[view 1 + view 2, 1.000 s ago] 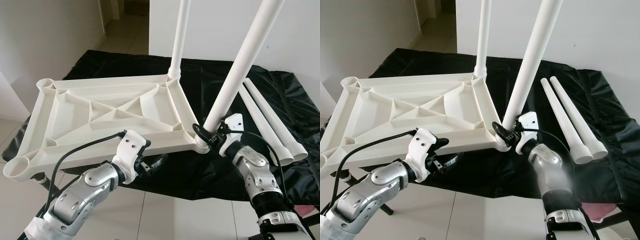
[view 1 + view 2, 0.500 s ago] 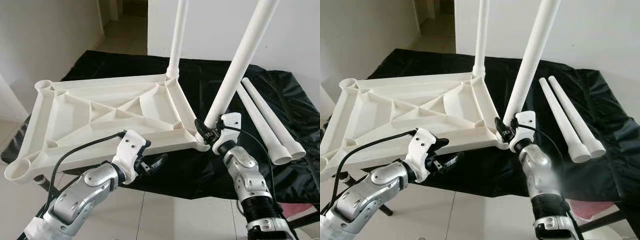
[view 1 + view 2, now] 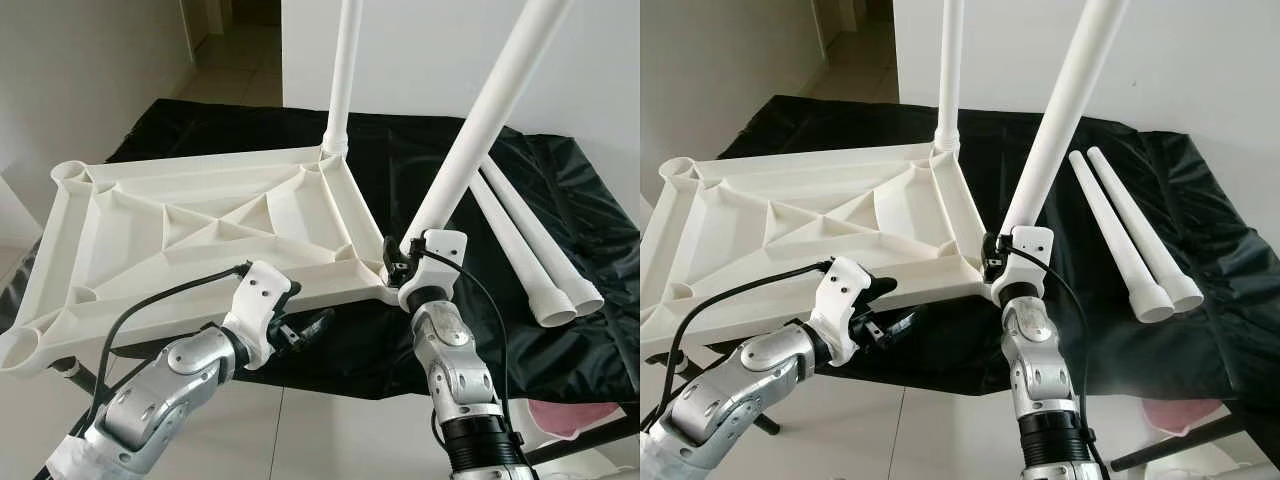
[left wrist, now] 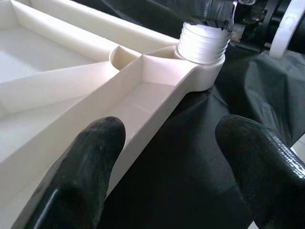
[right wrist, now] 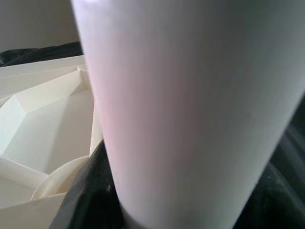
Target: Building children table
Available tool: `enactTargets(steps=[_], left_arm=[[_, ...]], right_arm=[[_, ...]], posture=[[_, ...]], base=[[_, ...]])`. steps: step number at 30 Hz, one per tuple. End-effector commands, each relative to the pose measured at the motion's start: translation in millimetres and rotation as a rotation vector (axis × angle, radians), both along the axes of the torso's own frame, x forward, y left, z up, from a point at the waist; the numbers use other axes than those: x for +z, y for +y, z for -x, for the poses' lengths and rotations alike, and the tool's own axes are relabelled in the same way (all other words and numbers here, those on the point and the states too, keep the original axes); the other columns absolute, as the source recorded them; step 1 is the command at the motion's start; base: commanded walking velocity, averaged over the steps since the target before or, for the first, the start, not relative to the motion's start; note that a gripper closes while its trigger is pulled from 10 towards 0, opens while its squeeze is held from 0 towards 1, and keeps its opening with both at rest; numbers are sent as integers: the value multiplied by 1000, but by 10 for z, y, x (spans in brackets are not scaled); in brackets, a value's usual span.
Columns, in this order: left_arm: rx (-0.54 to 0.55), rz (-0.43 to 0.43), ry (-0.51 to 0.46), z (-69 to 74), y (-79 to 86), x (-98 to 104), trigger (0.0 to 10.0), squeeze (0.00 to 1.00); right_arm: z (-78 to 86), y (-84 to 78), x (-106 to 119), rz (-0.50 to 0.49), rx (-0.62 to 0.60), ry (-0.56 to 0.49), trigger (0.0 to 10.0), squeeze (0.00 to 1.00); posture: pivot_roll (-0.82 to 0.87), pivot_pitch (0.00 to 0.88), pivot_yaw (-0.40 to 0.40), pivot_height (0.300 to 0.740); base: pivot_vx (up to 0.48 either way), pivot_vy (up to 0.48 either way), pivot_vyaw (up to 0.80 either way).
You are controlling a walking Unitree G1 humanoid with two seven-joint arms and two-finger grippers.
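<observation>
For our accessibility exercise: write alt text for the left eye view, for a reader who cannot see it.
The right claw grips a tilted white leg at the near corner socket of an upturned white tabletop. The left claw hovers open by the near edge; two spare legs lie on black sheeting.

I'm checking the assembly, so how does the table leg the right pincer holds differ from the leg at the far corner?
The white plastic near-corner leg leans, gripped at its base by the right pincer; the white far-corner leg stands upright and free. The near-corner leg's threads still show above its socket. Both sit in corner sockets of the upturned white tabletop.
</observation>
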State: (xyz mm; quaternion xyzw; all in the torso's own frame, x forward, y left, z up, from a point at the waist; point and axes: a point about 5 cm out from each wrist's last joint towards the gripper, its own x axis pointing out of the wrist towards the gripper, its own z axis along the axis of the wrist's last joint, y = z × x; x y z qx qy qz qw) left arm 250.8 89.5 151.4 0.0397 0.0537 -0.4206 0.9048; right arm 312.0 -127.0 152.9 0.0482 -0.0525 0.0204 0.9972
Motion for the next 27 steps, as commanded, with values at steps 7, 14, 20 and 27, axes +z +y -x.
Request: enactTargets(steps=[7, 14, 20, 27], left_arm=[[-175, -5, 22, 100, -63, -17, 10000, 0], [-185, -11, 21, 109, -71, -24, 10000, 0], [-186, -9, 16, 88, -77, -14, 10000, 0], [-188, -12, 10, 75, -82, -7, 10000, 0]], right_arm=[[17, -118, 25, 0, 127, -19, 10000, 1000], [-41, -246, 6, 108, 328, -22, 10000, 0], [-123, -288, -18, 197, 450, -11, 10000, 0], [-204, -369, -55, 245, 540, 21, 0, 0]], posture=[[46, 84, -19, 740], [44, 75, -18, 740], [45, 58, -16, 740], [52, 51, -21, 740]], base=[[0, 0, 0], [0, 0, 0], [0, 0, 0], [0, 0, 0]])
